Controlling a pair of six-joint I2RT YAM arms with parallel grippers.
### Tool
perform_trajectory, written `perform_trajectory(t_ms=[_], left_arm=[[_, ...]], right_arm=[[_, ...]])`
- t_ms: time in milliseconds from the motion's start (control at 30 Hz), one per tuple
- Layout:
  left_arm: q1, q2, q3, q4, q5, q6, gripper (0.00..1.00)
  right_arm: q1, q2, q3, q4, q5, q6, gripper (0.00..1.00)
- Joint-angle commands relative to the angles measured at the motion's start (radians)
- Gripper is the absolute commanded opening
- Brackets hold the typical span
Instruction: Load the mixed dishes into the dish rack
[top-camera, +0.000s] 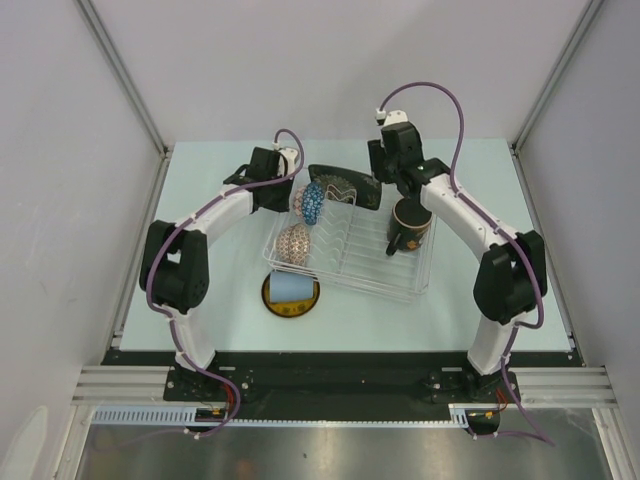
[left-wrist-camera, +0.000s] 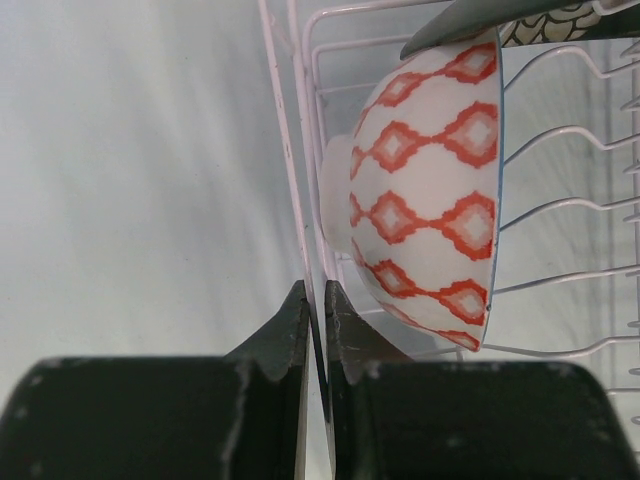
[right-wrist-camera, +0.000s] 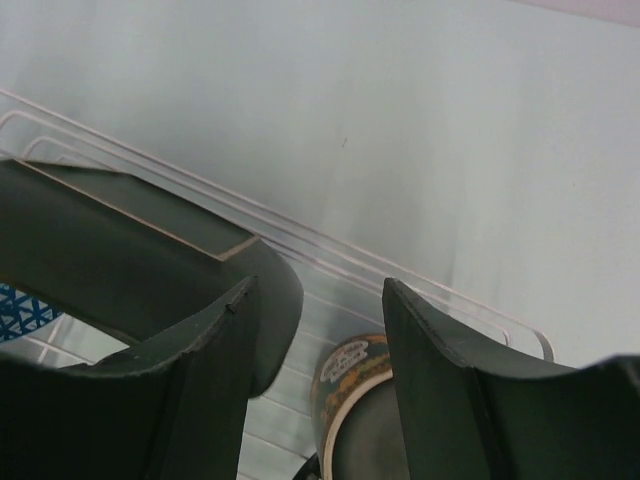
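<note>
The clear dish rack (top-camera: 400, 282) stands mid-table. In it, on edge at the left, are the blue patterned bowl (top-camera: 313, 200) and the beige patterned bowl (top-camera: 295, 243). The black square plate (top-camera: 345, 185) leans at its back and the dark mug (top-camera: 408, 225) stands at its right. The pale blue cup (top-camera: 290, 287) sits on the yellow plate (top-camera: 272, 300) in front of the rack. My left gripper (left-wrist-camera: 315, 290) is shut on the rack's left wall (left-wrist-camera: 290, 130), beside the blue bowl. My right gripper (right-wrist-camera: 315, 295) is open above the mug (right-wrist-camera: 350, 390), next to the black plate (right-wrist-camera: 130, 240).
Grey walls and metal posts enclose the pale table (top-camera: 480, 180). Both arms curve in from the near edge round the rack. Wire dividers (top-camera: 365, 240) fill the rack's middle.
</note>
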Motion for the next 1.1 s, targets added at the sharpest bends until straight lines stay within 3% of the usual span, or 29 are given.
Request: perform_trajectory(t_ms=[0, 467, 833, 1067], left_arm=[[0.001, -0.082, 0.009, -0.027, 0.083, 0.036, 0.08], [0.001, -0.076, -0.002, -0.022, 0.086, 0.026, 0.07], [0.001, -0.083, -0.014, -0.019, 0.086, 0.032, 0.07], [0.001, -0.082, -0.016, -0.021, 0.091, 0.032, 0.07]], right_arm=[[-0.002, -0.099, -0.089, -0.002, -0.019, 0.038, 0.57], [-0.054, -0.122, -0.152, -0.077, 0.073, 0.025, 0.58], [-0.153, -0.391, -0.367, -0.214, 0.079, 0.13, 0.56], [-0.197, -0.446, -0.456, -0.267, 0.014, 0.21, 0.51]])
